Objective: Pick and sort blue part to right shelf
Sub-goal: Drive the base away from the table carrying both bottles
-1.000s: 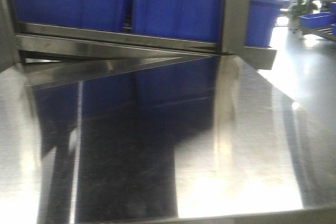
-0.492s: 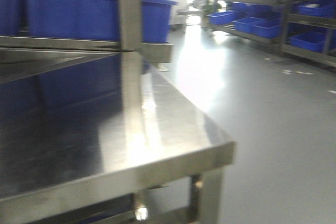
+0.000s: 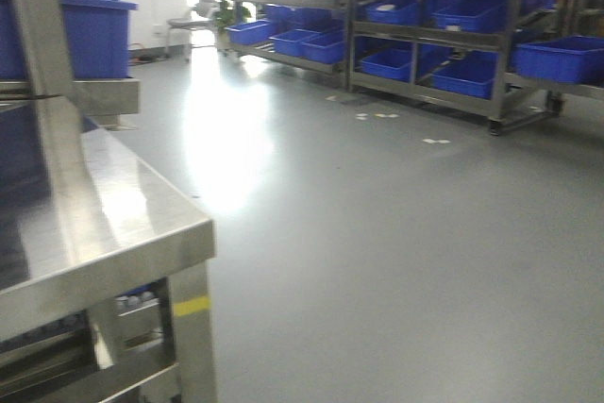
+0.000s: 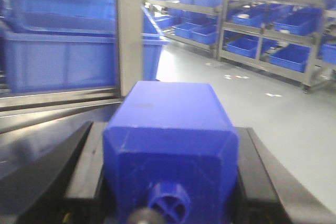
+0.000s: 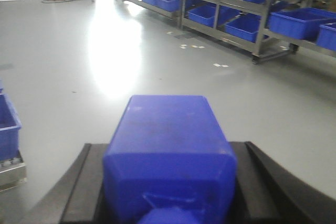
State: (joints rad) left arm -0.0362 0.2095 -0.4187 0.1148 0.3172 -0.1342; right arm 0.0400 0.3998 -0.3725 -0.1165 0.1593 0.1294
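Note:
In the left wrist view my left gripper (image 4: pixel 170 132) is shut on a blue part (image 4: pixel 170 114), its round cap pointing at the camera and a black finger on each side. My right gripper (image 5: pixel 168 148) is likewise shut on another blue part (image 5: pixel 168 127), held above the grey floor. The right shelf (image 3: pixel 444 44), a steel rack with tiers of open blue bins, stands across the floor at the upper right. It shows too in the left wrist view (image 4: pixel 273 45) and the right wrist view (image 5: pixel 252 19). Neither gripper appears in the front view.
A steel table (image 3: pixel 113 224) fills the front view's left, its corner leg marked with yellow tape (image 3: pixel 192 306). A steel post (image 4: pixel 128 30) and a large blue bin (image 4: pixel 63 61) rise close to the left gripper. White scraps (image 3: pixel 377 116) lie on the grey floor.
The front view has swung to the right, from the steel tabletop and the bins behind it to the table's corner, the grey floor and the racks of blue bins.

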